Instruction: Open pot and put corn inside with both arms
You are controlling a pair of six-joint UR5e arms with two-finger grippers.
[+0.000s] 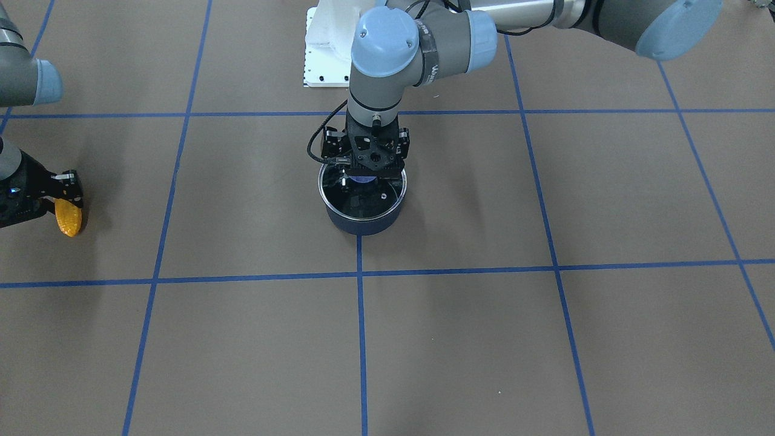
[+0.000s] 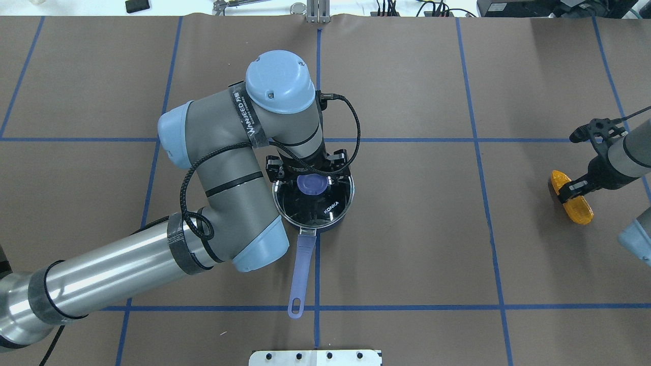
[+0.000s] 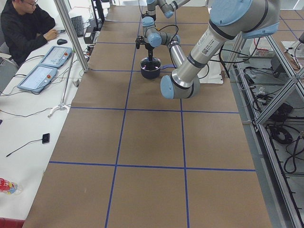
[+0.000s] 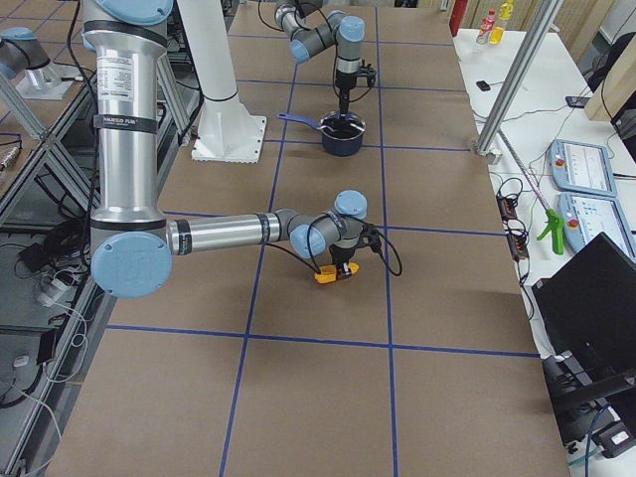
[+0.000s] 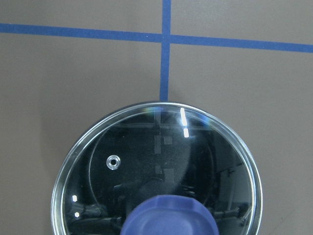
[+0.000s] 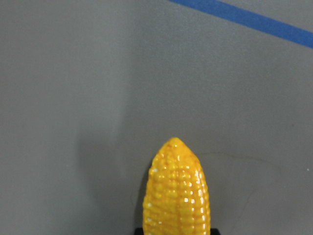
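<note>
Brown paper covered the whole bench, taped off into a grid with blue lines. We saw the pot sitting about mid-bench, its purple handle pointing back at the robot's edge, with the glass lid on top. Left gripper hung right over the lid with a finger on each side of the purple knob, but we honestly couldn't tell if it was squeezing the knob or just straddling it. Way over by the bench's right-hand end, the right gripper had its fingers closed on the corn, tapered tip poking out past them. We couldn't tell whether the corn touched the paper.
</note>
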